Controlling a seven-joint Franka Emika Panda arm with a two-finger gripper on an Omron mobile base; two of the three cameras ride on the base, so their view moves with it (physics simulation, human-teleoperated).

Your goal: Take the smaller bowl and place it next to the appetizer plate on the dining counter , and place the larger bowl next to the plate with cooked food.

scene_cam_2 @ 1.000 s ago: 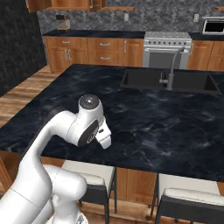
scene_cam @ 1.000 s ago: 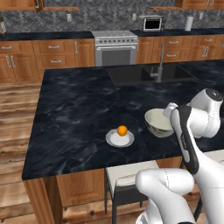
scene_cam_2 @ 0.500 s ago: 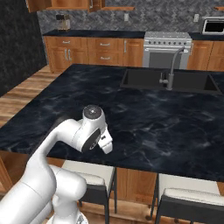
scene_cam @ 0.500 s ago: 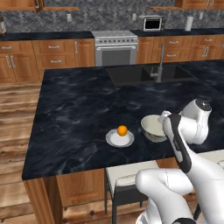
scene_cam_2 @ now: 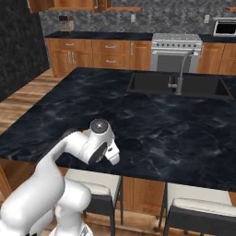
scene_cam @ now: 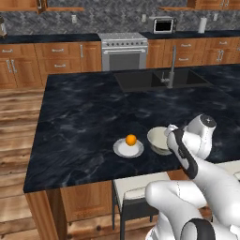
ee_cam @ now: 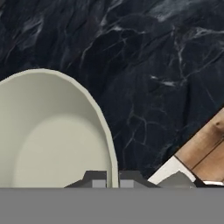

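The smaller bowl (scene_cam: 158, 139), cream inside with a greyish-green outside, is low at the dining counter (scene_cam: 84, 117), just right of the appetizer plate (scene_cam: 123, 150) with its orange (scene_cam: 131, 139). A narrow gap separates bowl and plate. My gripper (scene_cam: 169, 135) is at the bowl's right side, shut on its rim. In the hand view the bowl (ee_cam: 48, 135) takes up the left half, and its rim runs down between my gripper's (ee_cam: 113, 178) two dark tips. Whether the bowl rests on the counter I cannot tell. The larger bowl and the yellow plate are out of view.
A sink (scene_cam: 154, 79) with a faucet (scene_cam: 171, 70) is set into the counter's far side. White-seated stools (scene_cam: 133, 191) (scene_cam_2: 196, 207) stand under the near edge. Wall counters and a stove (scene_cam: 123, 49) line the back. Wooden floor (scene_cam: 14, 117) lies to the left.
My gripper has carried the bowl leftward and slightly down, closer to the white plate. The arm's elbow has dropped lower.
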